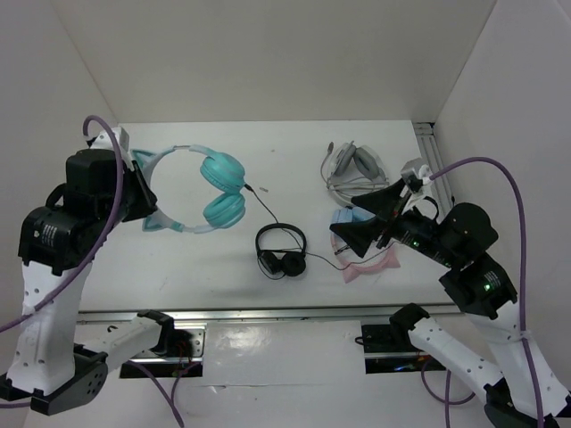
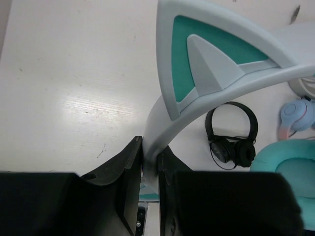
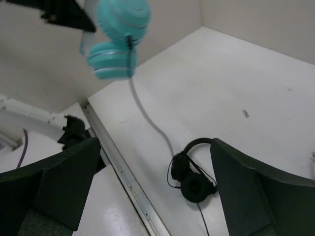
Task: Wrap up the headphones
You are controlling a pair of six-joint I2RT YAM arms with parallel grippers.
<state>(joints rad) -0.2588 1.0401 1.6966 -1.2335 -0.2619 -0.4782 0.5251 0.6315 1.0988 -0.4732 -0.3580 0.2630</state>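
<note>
White tabletop (image 1: 294, 160) spreads beneath headphones (image 1: 223, 169) held aloft by left tool (image 2: 150, 164).

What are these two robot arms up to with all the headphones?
The left gripper is clamped on the white band of the teal headphones and holds them up off the table, their thin cable trailing down. The right gripper is open and empty, near the small black headphones. The cable is not yet wound.
</note>
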